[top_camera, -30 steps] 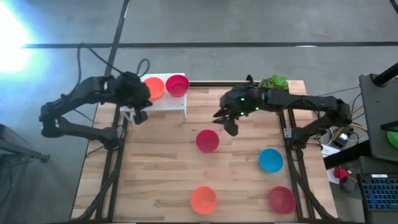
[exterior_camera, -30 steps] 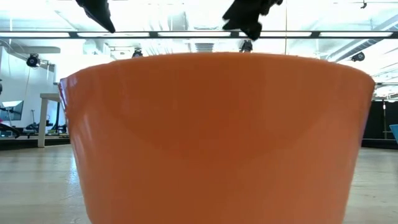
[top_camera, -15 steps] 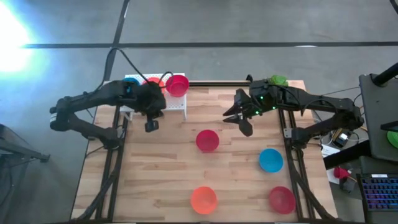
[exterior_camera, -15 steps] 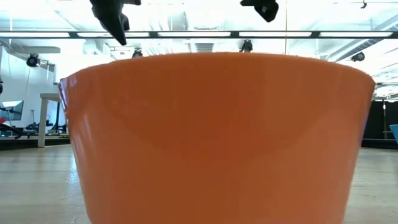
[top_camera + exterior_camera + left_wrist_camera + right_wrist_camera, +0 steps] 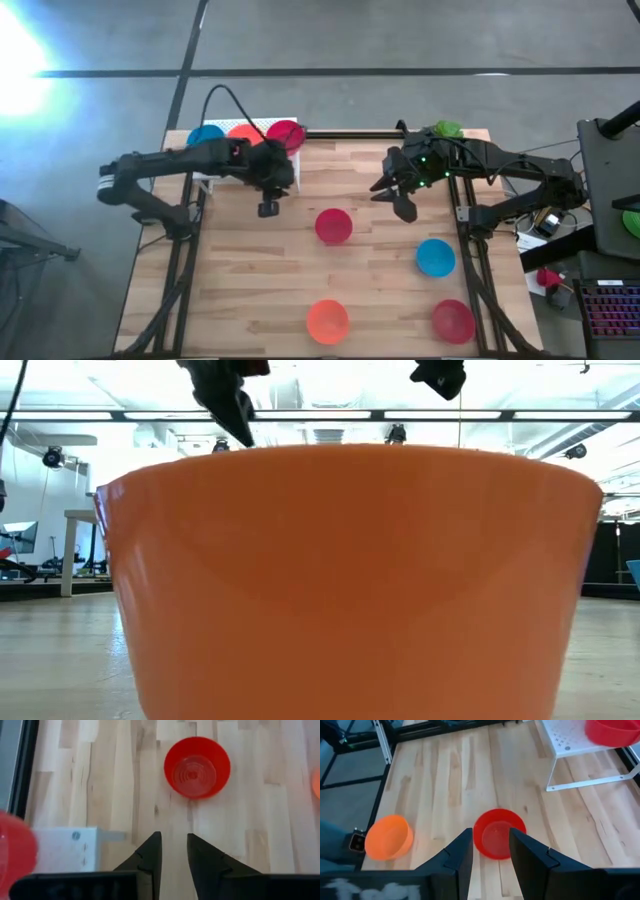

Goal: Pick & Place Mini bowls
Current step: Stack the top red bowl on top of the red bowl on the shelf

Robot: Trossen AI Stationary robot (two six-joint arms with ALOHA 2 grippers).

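Observation:
Four mini bowls stand on their bases on the wooden table: a red one (image 5: 333,226) in the middle, a blue one (image 5: 435,257), an orange one (image 5: 327,320) and another red one (image 5: 453,320) near the front. Blue (image 5: 205,135), orange (image 5: 240,130) and red (image 5: 285,133) bowls sit on the white shelf (image 5: 250,165) at the far left. My left gripper (image 5: 268,205) hovers open just off the shelf, with the middle red bowl (image 5: 197,767) ahead of it. My right gripper (image 5: 400,200) hovers open to the far right of that bowl (image 5: 499,833).
A white pot with a green plant (image 5: 442,131) stands at the far right corner behind my right arm. The orange bowl (image 5: 350,580) fills the low view, with both grippers (image 5: 230,400) (image 5: 438,375) above its rim. Bare wood lies on the table's left half.
My left gripper has left the shelf, going toward the table's right and near edges and downward, toward the middle red bowl; the blue bowl on the shelf now shows. My right gripper has drawn back toward the table's right edge and risen a little.

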